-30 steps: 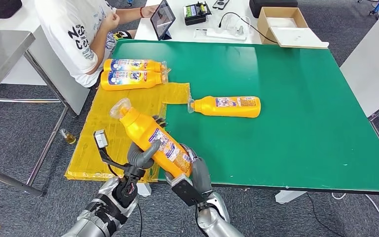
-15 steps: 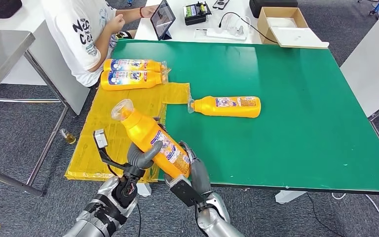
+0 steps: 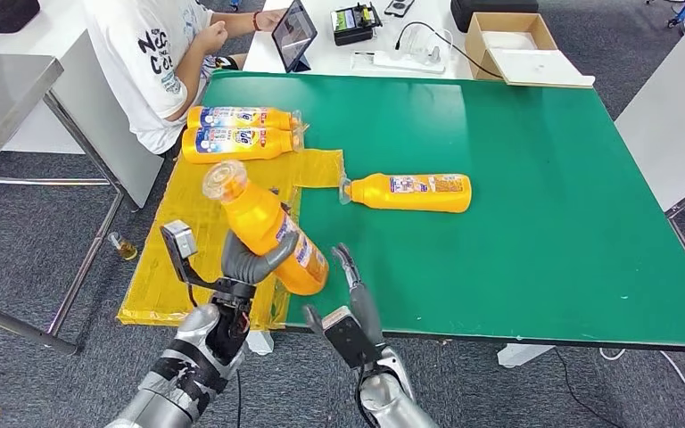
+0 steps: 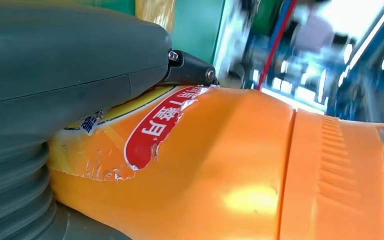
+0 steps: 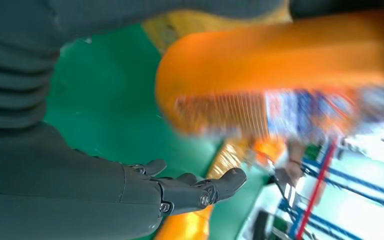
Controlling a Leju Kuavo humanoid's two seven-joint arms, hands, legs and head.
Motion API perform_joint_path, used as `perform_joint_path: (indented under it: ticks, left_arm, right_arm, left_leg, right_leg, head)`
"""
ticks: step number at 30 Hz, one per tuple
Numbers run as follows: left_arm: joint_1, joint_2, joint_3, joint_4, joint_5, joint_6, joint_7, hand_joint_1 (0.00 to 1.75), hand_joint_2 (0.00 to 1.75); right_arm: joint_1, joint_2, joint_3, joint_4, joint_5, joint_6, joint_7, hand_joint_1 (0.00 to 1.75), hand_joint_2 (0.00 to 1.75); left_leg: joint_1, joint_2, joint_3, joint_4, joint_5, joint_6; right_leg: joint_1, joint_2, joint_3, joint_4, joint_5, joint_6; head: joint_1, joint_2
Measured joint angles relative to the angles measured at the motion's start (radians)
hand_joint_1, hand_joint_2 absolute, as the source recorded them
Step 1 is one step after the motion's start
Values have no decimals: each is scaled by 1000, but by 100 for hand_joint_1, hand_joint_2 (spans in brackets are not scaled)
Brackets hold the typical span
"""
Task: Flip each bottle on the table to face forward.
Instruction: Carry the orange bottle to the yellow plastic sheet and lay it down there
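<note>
The green desk (image 3: pixel 535 205) takes up most of the head view, with a yellow sheet (image 3: pixel 198 234) laid over its near left corner. A person in a white shirt (image 3: pixel 147 53) sits at its far left corner, beside a tablet (image 3: pixel 292 34) on the white table beyond. A cardboard box (image 3: pixel 510 40) sits on that white table too.

Two bottles (image 3: pixel 241 131) lie side by side at the far end of the yellow sheet, caps pointing right. A third bottle (image 3: pixel 415 192) lies on the green surface, just right of the sheet, cap pointing left.

The held bottle (image 3: pixel 265 230) is raised above the near end of the sheet, tilted with its clear cap up and away and its base toward the robot. The left robot hand (image 3: pixel 248 266) is clamped around its lower body; its wrist view shows a finger beside the torn red label.

The right robot hand (image 3: pixel 350 308) is just beside the bottle's base, not touching it, its fingers (image 5: pixel 200 189) spread apart and holding nothing.
</note>
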Motion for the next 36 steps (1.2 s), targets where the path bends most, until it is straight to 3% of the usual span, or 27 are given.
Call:
perform_joint_path:
  ticks: [4, 9, 13, 16, 19, 20, 23, 26, 30, 36]
  left_arm:
    - [-39, -4, 49, -4, -104, 174, -42, 175, 175]
    - [-68, -4, 84, -5, -182, 272, -76, 175, 175]
    - [-92, 2, 92, -1, -460, 565, -133, 175, 175]
    - [-136, 19, 99, 45, -757, 749, -104, 175, 175]
    - [-188, 38, 101, 140, -1076, 831, -6, 175, 175]
    - [-202, 44, 101, 175, -1179, 840, 32, 175, 175]
    - [-241, 64, 87, 291, -1410, 802, 158, 175, 175]
    - [-273, 95, 47, 401, -1559, 691, 256, 175, 175]
    - [-298, 140, -2, 501, -1639, 570, 296, 175, 175]
    - [-331, 195, -56, 592, -1694, 468, 303, 175, 175]
  right_arm:
    - [36, -15, -17, -147, -12, 10, 14, 0, 0]
    - [69, -28, -29, -279, -18, -3, 15, 0, 0]
    - [94, -33, -29, -389, -48, -121, -3, 0, 0]
    - [100, -43, -6, -499, -64, -258, -8, 0, 0]
    - [104, -47, 9, -577, -72, -295, -9, 0, 131]
    - [105, -48, 10, -593, -79, -291, -9, 0, 175]
    - [111, -49, 8, -619, -98, -268, -9, 0, 175]
    - [113, -50, 7, -626, -97, -248, -9, 0, 175]
    - [116, -51, 6, -626, -91, -219, -9, 0, 175]
    - [120, -54, 5, -620, -100, -199, -9, 0, 175]
  left_leg:
    - [0, 0, 0, 0, 0, 0]
    - [0, 0, 0, 0, 0, 0]
    - [0, 0, -1, 0, 0, 0]
    - [0, 0, 0, 0, 0, 0]
    - [0, 0, 0, 0, 0, 0]
    - [0, 1, 0, 0, 0, 0]
    - [0, 1, 1, 0, 1, 0]
    - [0, 1, 1, 0, 1, 0]
    - [0, 1, 0, 0, 1, -1]
    - [1, 1, 0, 0, 0, -1]
  right_leg:
    - [0, 0, 0, 0, 0, 0]
    - [0, 0, 0, 0, 0, 0]
    - [0, 0, 0, 0, 0, 0]
    - [0, 0, 0, 0, 0, 0]
    - [0, 0, 0, 0, 0, 0]
    - [0, 0, 0, 0, 0, 0]
    - [0, 0, 0, 0, 0, 0]
    - [0, 0, 0, 0, 0, 0]
    - [0, 0, 0, 1, 0, 0]
    - [1, 0, 0, 0, 0, -1]
  head:
    - [0, 0]
    - [0, 0]
    - [0, 0]
    - [0, 0]
    - [0, 0]
    - [0, 0]
    - [0, 0]
    - [0, 0]
    - [0, 0]
    - [0, 0]
